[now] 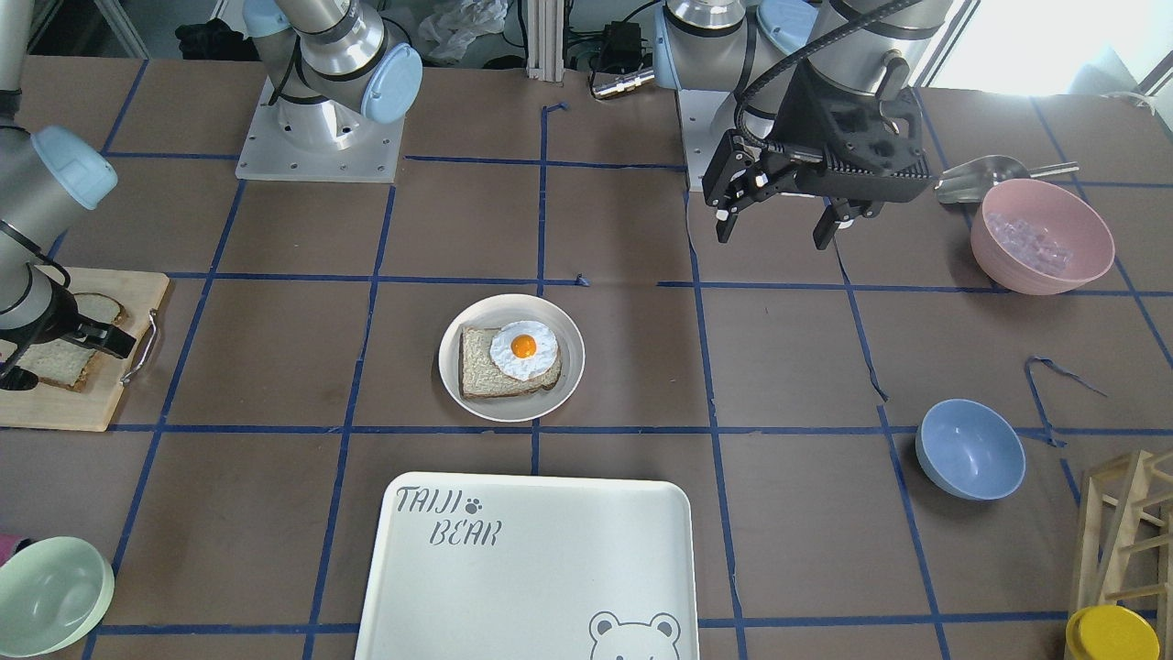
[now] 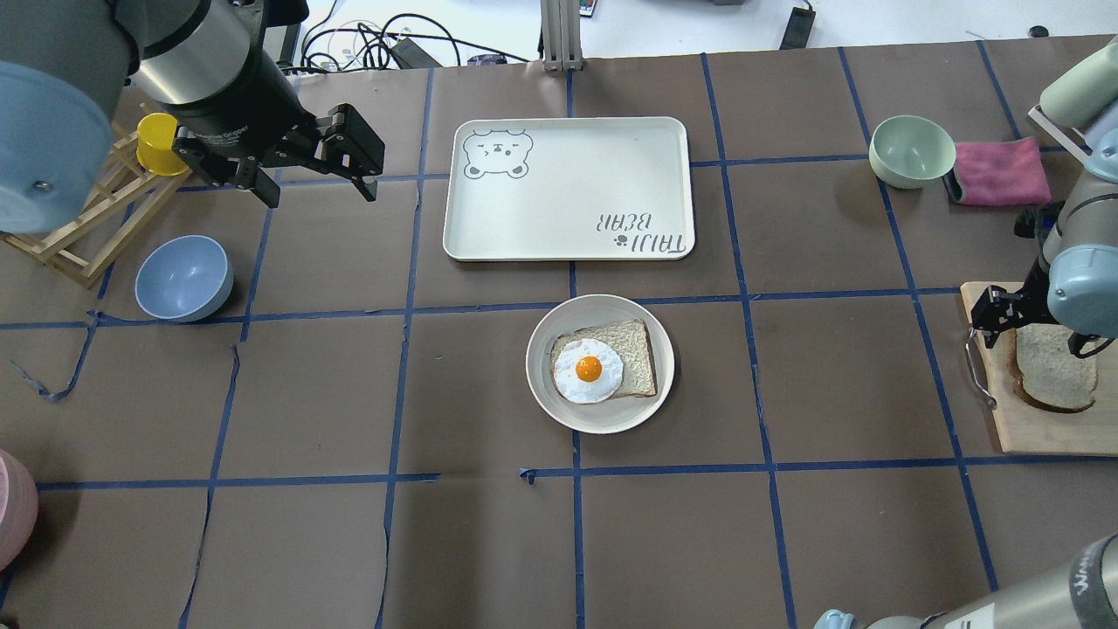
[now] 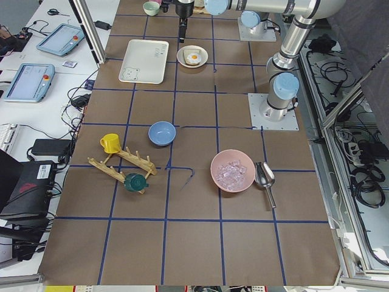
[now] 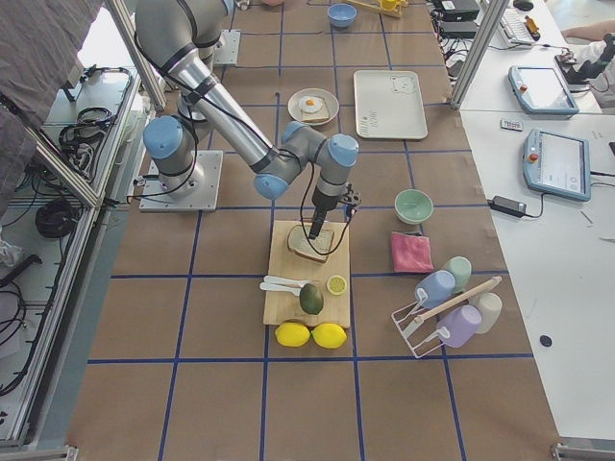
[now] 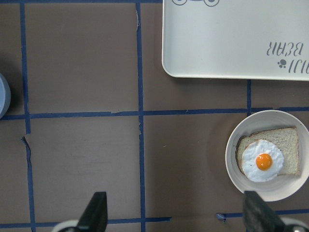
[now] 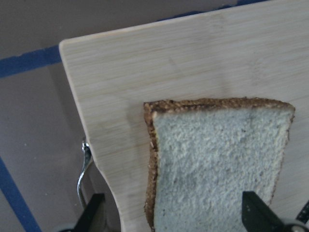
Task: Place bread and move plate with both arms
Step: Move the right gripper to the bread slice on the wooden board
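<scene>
Brown paper crossed by blue tape lines covers the tabletop (image 2: 349,393). Nearest the robot of the main things is the plate (image 2: 603,421), round and cream-white, sitting on a tape line about mid-tabletop. It carries a squarish bread slice (image 2: 636,349) with a fried egg (image 2: 588,370) on top.

Well off to the plate's right, about level with it, a wooden cutting board (image 2: 1039,432) with a metal handle (image 2: 976,367) lies on the tabletop. The bread (image 2: 1052,377), a plain slice with a dark crust, lies flat on that board, well apart from the plate. The right claw (image 2: 1035,332) points down over the bread with its fingers (image 6: 96,215) spread wide, roughly one at each side of the slice. It holds nothing, and I cannot tell whether the tips touch the board or the crust.

To the plate's left and slightly farther out stands a blue bowl (image 2: 183,278). Just beyond the plate lies the rectangular "TAIJI BEAR" tray (image 2: 568,188), near but not touching it. Left of the tray, well away from the plate, the left claw (image 2: 316,188) hangs above bare tabletop, its fingers parted and holding nothing. Farther out than the plate, on its right, stand a pale green bowl (image 2: 911,150) and, just beside that, a pink cloth (image 2: 1000,170).
</scene>
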Available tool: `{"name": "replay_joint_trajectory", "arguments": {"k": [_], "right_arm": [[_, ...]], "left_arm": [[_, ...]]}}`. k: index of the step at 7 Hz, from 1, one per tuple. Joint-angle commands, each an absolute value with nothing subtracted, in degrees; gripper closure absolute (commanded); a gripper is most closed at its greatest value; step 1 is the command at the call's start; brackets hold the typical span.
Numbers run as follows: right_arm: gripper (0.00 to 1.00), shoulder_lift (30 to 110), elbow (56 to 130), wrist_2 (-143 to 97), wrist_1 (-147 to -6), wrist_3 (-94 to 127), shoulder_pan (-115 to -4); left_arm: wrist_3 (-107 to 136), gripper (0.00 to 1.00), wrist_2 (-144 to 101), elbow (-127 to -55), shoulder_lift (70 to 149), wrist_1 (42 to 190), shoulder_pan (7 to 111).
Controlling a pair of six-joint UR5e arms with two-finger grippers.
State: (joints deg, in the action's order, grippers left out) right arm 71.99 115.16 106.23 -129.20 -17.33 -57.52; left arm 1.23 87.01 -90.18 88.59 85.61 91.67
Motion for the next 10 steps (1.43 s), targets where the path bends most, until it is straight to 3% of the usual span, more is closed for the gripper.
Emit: {"name": "replay_joint_trajectory", "arguments": {"k": [1,3,4,6,7,9,10], "right_arm": [[0.00,71.54,115.22,106.35,-129.29,-18.28,-56.95],[0.06,71.46,115.22,106.35,-129.29,-19.15,-56.78],[0.15,71.02,115.22,106.35,-129.29,-19.33,-56.78],[0.17,70.31,115.22,106.17,-129.29,-19.86,-55.12],[0.23,70.31,115.22,106.26,-129.20,-20.39,-55.11],[0.65,70.31,115.31,106.43,-128.94,-22.05,-55.11],[0.81,70.31,115.31,106.44,-128.76,-22.06,-55.11]], "left_arm": [[1.23,0.00,87.01,-90.18,88.59,85.61,91.67],[1.23,0.00,87.10,-90.18,88.59,85.61,91.67],[1.23,0.00,87.10,-90.18,88.59,85.61,91.67],[1.23,0.00,87.10,-90.18,88.59,85.61,91.67],[1.23,0.00,87.10,-90.18,88.59,85.61,91.67],[1.23,0.00,87.10,-90.17,88.59,85.61,91.67],[1.32,0.00,87.10,-90.18,88.59,85.61,91.67]]}}
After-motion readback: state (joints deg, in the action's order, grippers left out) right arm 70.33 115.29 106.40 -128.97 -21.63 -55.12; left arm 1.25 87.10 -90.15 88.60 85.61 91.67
